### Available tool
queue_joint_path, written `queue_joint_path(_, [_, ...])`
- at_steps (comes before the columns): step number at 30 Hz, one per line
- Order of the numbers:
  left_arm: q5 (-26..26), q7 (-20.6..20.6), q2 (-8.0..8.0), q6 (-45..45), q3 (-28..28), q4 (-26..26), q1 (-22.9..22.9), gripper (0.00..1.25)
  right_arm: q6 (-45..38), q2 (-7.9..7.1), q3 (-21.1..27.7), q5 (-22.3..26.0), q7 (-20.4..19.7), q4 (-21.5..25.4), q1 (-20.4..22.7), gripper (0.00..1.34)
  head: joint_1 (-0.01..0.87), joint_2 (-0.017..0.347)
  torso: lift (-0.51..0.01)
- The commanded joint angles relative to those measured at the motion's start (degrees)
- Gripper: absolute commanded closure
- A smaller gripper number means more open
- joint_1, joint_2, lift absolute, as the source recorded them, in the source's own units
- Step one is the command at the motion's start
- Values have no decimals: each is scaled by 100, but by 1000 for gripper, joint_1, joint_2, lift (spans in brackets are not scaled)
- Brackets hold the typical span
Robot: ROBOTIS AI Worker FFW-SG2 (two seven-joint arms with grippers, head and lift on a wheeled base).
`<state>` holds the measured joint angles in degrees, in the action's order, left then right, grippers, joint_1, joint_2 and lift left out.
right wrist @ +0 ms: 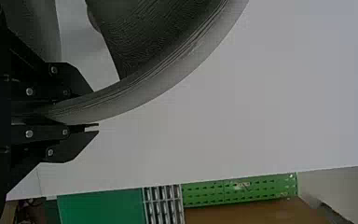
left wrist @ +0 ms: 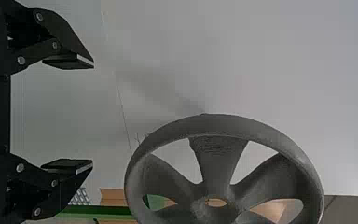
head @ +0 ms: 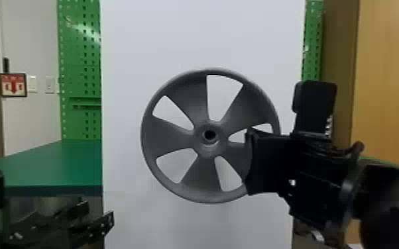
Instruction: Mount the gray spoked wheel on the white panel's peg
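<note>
Head view: we see gray spoked wheel (head: 172,137) in front of white panel (head: 132,43), right gripper (head: 255,162) clamped on rim (head: 208,199), hiding part of it. Left gripper (head: 98,210) low down, fingers (left wrist: 70,62) wide apart. Both wrist views crop wheel, and we honestly can't tell if hub (head: 205,151) sits on peg.
</note>
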<state>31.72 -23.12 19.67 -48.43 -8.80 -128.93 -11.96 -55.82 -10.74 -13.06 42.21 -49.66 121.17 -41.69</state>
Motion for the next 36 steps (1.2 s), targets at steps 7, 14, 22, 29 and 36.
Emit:
queue_joint_path(7, [-8,0,2,0,19,9,-17,493,-26,-25,120,209,0,-120,-68,1176,91,-8,-482])
queue_joint_path(14, [-8,0,2,0,28,9,-25,493,-26,-34,129,200,0,-155,-94,1176,91,-8,-482])
queue_joint_path(22, [-8,0,19,0,54,26,-43,492,-8,-34,137,200,0,-216,-138,1176,91,-8,-482])
queue_joint_path(29, [-17,0,19,0,80,44,-60,492,1,-25,93,218,0,-234,-173,1176,91,-8,-481])
queue_joint_path(36, [-17,0,28,0,89,53,-78,493,18,-16,32,191,0,-243,-208,1176,91,-8,-481])
